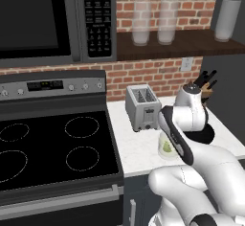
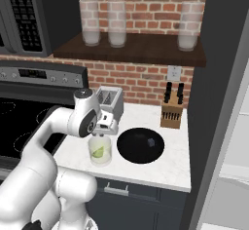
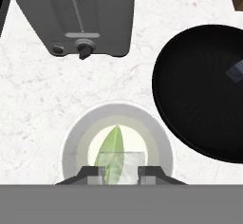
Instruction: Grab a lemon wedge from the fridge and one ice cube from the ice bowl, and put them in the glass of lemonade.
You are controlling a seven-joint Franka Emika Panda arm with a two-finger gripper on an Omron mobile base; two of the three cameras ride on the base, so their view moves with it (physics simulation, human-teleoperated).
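Over glass of lemonade (image 3: 116,144), tool (image 3: 121,172) gripping ice cube (image 3: 122,165), lemon wedge (image 3: 110,148) inside

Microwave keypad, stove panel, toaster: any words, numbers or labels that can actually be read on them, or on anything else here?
None can be read.
Microwave keypad: rows of pale marks on the buttons, too small and blurred.
Stove control panel: a small display with faint marks, unreadable.
Toaster: no lettering seen.
Glass of lemonade, black bowl, knife block: no labels.

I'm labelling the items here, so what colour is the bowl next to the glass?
Black. The bowl shows best in the hand view, right of the glass.
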